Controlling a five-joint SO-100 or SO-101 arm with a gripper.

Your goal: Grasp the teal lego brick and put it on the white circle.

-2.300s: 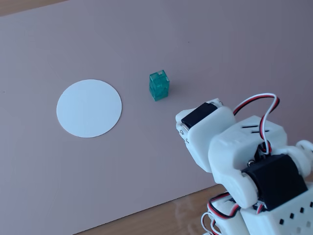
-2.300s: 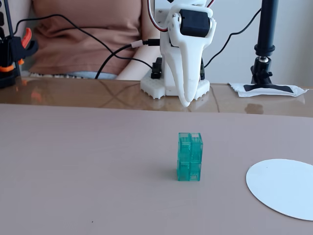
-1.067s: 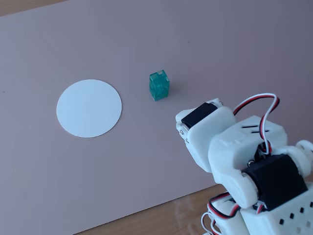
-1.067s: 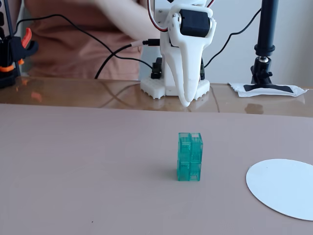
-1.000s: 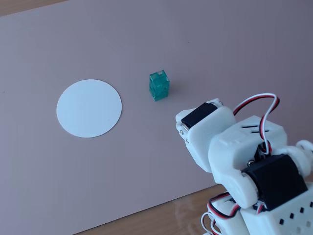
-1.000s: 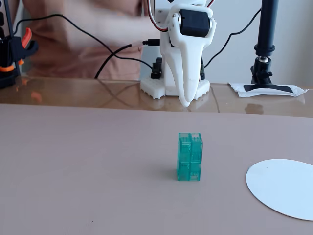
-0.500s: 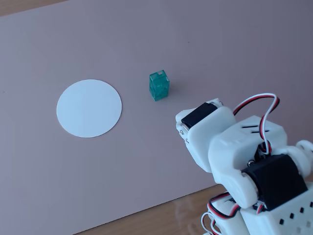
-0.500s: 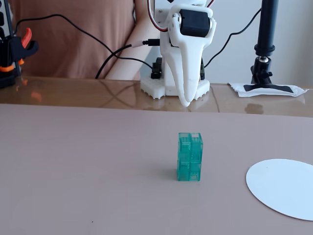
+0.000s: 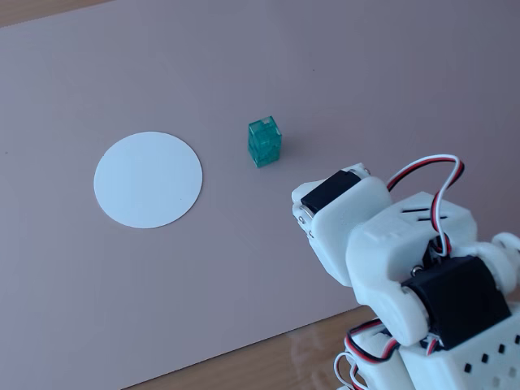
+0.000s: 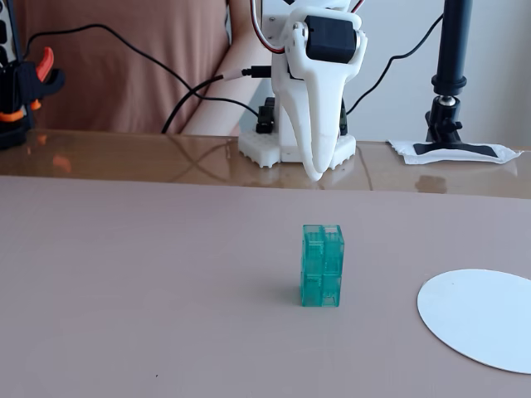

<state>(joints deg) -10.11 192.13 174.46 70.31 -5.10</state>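
Pinkish-mauve worktop point(image 9: 268, 268) carries everything, wood edge showing beyond it. White arm point(image 10: 315, 91) next in size, folded low, well apart from the teal lego brick point(image 9: 265, 141). White circle point(image 9: 148, 179) lies flat, near the brick, to its left in a fixed view, not touching. Brick stands upright on bare worktop, off the circle. Tool point(image 10: 315, 172) points down, closed to a point, gripping nothing; brick sits in front of it, apart
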